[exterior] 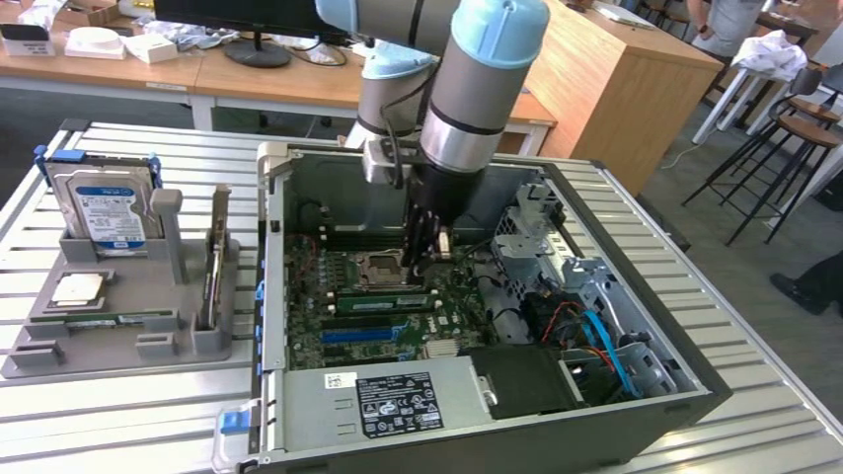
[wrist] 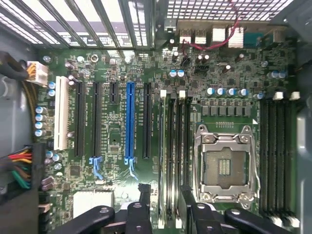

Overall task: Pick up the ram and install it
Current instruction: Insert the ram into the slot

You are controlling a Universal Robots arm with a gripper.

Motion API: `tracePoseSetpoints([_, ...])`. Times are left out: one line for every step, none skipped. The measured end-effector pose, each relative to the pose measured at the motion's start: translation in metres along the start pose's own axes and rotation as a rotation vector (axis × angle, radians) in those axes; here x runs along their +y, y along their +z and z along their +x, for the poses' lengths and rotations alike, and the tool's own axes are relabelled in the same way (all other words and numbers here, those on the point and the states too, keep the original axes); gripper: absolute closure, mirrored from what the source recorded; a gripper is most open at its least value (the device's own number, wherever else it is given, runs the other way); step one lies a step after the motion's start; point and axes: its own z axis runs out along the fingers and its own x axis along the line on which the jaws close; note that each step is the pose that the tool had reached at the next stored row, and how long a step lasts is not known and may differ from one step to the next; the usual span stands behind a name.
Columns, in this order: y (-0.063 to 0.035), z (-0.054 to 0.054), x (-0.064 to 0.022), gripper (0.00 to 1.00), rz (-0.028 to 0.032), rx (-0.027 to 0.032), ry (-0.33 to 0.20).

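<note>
Gripper (exterior: 427, 253) is down inside the open PC case (exterior: 619, 427), jaws part open with nothing between them. Its fingers (wrist: 187, 203) straddle the memory slots next to the empty CPU socket (wrist: 222, 165). The ram (exterior: 382, 301) lies along a slot just beside that socket and looks seated, though the exterior view is too coarse to confirm the clips. Grey tray (exterior: 118, 352) with hard drive (exterior: 113, 212) sits at the exterior view's left, well apart.
</note>
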Motion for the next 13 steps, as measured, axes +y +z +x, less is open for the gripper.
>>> tracePoseSetpoints([-0.0026,0.000,0.0001,0.63,0.0000,0.0000,0.000])
tracePoseSetpoints([-0.0052,0.000,0.0002,0.63,0.0001,-0.0001,0.000])
tracePoseSetpoints([-0.0080,0.000,0.0003,0.63,0.0000,0.0000,0.000])
tracePoseSetpoints([-0.0112,0.000,0.0004,0.63,0.0000,-0.0001,0.000])
tracePoseSetpoints([-0.0141,0.000,0.0005,0.63,0.0001,-0.0001,0.000])
tracePoseSetpoints([-0.0170,0.000,0.0006,0.63,0.0001,-0.0001,0.000])
tracePoseSetpoints([-0.0198,0.000,0.0008,0.63,0.0001,0.0000,0.000])
tracePoseSetpoints([-0.0228,0.000,0.0009,0.63,0.0000,0.0000,0.000])
tracePoseSetpoints([-0.0258,0.000,0.0010,0.63,0.0000,-0.0001,0.000])
tracePoseSetpoints([-0.0290,0.000,0.0011,0.63,0.0001,0.0000,0.000])
tracePoseSetpoints([-0.0320,0.000,0.0012,0.63,0.0000,-0.0001,0.000])
tracePoseSetpoints([-0.0348,0.000,0.0013,0.63,0.0001,-0.0001,0.000])
tracePoseSetpoints([-0.0376,0.000,0.0014,0.63,0.0000,0.0000,0.000])
